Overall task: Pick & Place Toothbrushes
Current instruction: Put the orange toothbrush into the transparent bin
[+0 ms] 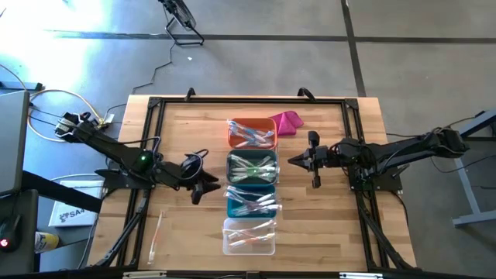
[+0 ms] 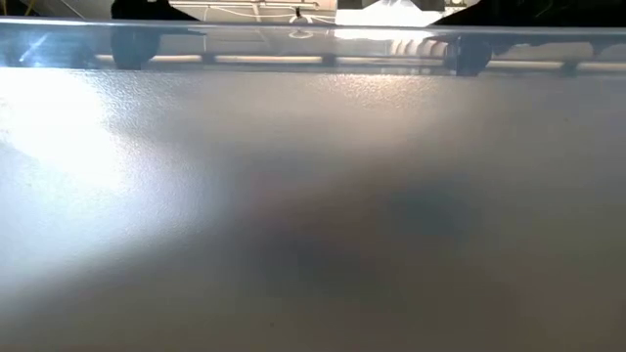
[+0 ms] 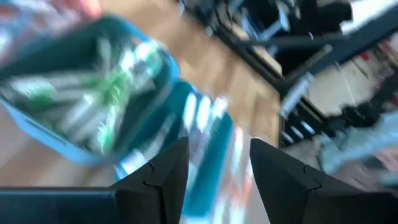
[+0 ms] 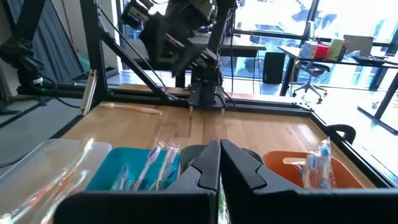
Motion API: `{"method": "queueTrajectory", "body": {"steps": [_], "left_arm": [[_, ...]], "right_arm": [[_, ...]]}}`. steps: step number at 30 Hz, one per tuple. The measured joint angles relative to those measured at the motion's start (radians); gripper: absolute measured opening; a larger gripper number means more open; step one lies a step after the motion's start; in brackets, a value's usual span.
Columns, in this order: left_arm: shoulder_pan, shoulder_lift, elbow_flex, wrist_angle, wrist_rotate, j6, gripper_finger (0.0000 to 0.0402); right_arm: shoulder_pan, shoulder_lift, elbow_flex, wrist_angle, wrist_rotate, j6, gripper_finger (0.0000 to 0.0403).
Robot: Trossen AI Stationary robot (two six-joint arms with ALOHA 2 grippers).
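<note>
On the wooden table (image 1: pixel 333 232) seen from above, four bins stand in a row, each holding toothbrushes (image 1: pixel 252 164); one stray toothbrush (image 1: pixel 156 236) lies near the left edge. The left gripper (image 1: pixel 203 186) hangs spread and empty beside the bins. In its own wrist view, the right gripper (image 4: pixel 219 163) is clenched on nothing.

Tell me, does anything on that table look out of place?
Yes. One toothbrush lies alone on the bare wood near the table's front left corner, apart from the four bins that hold the others. A magenta cloth sits crumpled beside the orange bin.
</note>
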Motion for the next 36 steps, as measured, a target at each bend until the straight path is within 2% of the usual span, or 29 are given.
{"method": "queueTrajectory", "body": {"steps": [2, 7, 15, 19, 27, 32, 36], "left_arm": [[0.0, 0.0, 0.036, -0.067, 0.071, -0.053, 0.0168], [0.0, 0.013, 0.093, -0.221, 0.224, -0.3, 0.0168], [-0.001, 0.1, 0.101, -0.475, 0.494, -0.697, 0.0168], [-0.002, 0.18, 0.101, -0.521, 0.632, -0.786, 0.0168], [-0.105, 0.321, 0.101, -0.525, 0.71, -0.855, 0.0168], [-0.214, 0.374, 0.101, -0.604, 0.803, -0.988, 0.0168], [-0.287, 0.386, 0.1, -0.696, 0.797, -1.13, 0.0168]], "right_arm": [[-0.001, 0.0, 0.0, 0.0, 0.0, -0.002, 0.0005], [0.0, 0.0, 0.0, -0.002, 0.0, -0.003, 0.0005], [0.0, 0.0, 0.001, -0.008, 0.0, -0.003, 0.0005], [0.0, 0.0, 0.001, -0.01, 0.0, -0.003, 0.0005], [0.0, 0.0, 0.001, -0.012, 0.0, -0.022, 0.0005], [0.0, 0.0, 0.002, -0.017, 0.0, -0.022, 0.0005], [0.0, 0.0, 0.002, -0.018, 0.0, -0.023, 0.0005]]}}
